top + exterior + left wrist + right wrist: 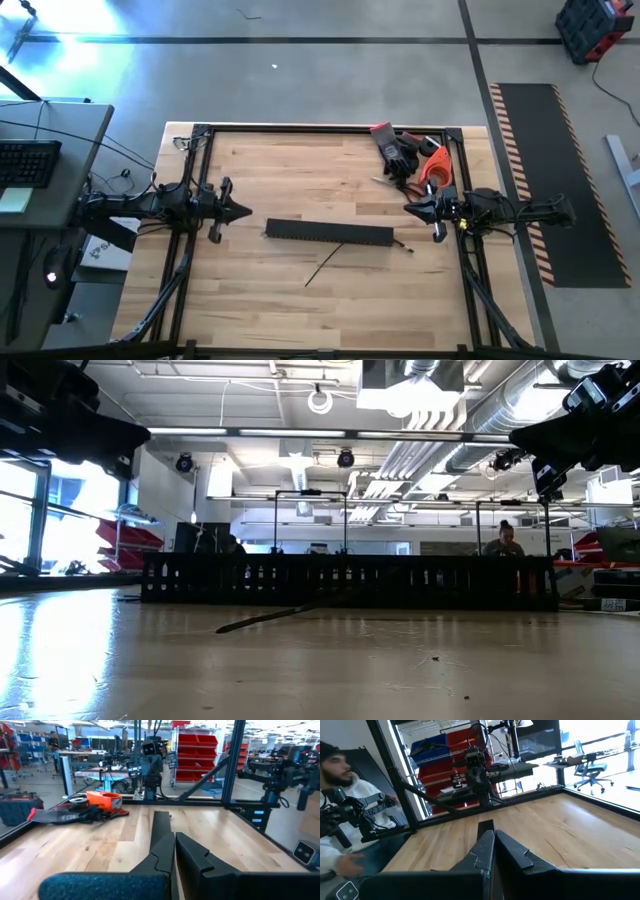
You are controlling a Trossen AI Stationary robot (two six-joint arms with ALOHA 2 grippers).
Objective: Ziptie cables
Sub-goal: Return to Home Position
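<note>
Pale wooden table (300,310) under both arms: the left gripper (243,211) near the left edge and the right gripper (410,209) near the right edge hover with jaws pressed together, holding nothing. Between them lies the black duct (330,232). Of the cables (405,245), only a short dark end shows, at the duct's right end.

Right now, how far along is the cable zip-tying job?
It looks nearly finished. Done: the black duct lies mid-table, apparently closed, with no cables loose on the wood; only a thin dark strip lies beside it. In hand: nothing; the left pincer and right pincer are shut, empty and clear of the duct's ends. Left: seemingly just parking the arms.
</note>
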